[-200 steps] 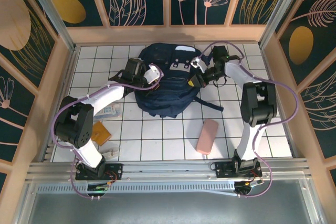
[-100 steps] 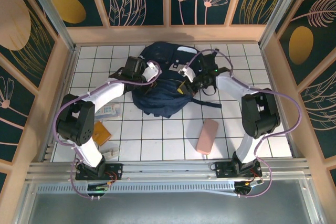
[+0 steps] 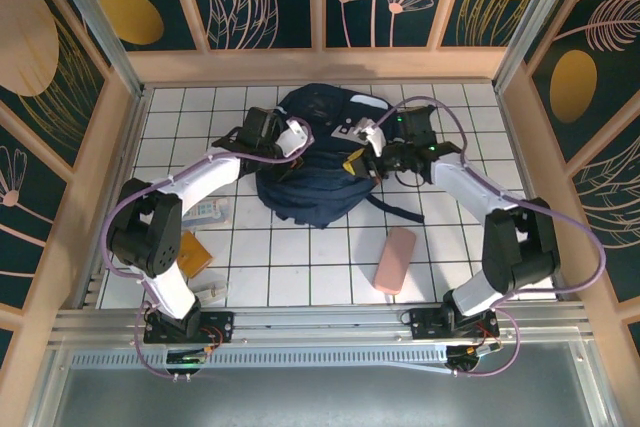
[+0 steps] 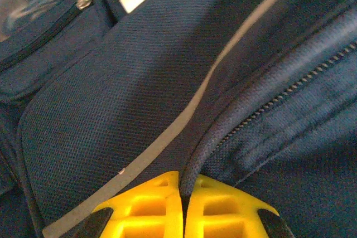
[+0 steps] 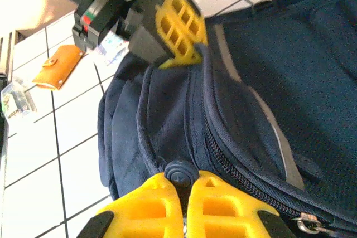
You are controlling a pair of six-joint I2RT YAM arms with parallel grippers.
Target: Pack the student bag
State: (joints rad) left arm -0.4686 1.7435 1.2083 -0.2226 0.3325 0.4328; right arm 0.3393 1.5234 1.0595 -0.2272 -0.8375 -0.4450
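Student bag (image 3: 312,169), slumped toward the far middle of the white tiled table (image 3: 300,277), front pocket and pale stripes facing up. Pinched from both sides. Left gripper (image 4: 182,187) closed tight on a ridge of navy fabric right beside a zip track (only that fold between the yellow tips), up on the bag's left shoulder. Probably there as an anchor: keeps the cloth taut for the zip to run against. Right gripper (image 5: 184,187) closed too, on the opposite side, tips pressed together on a rolled fold of navy fabric, the metal zip pull lying free beside them, as far as can be judged. Looks like the opening step, to make a mouth for the loose items. Lying outside the bag: pink case (image 3: 396,259) on the tiles nearer the arm bases, orange wallet (image 3: 193,253) well off to the left, clear packet (image 3: 210,211) just beyond it. Worth watching: fabric bunching ahead of the pull and jamming the slider.
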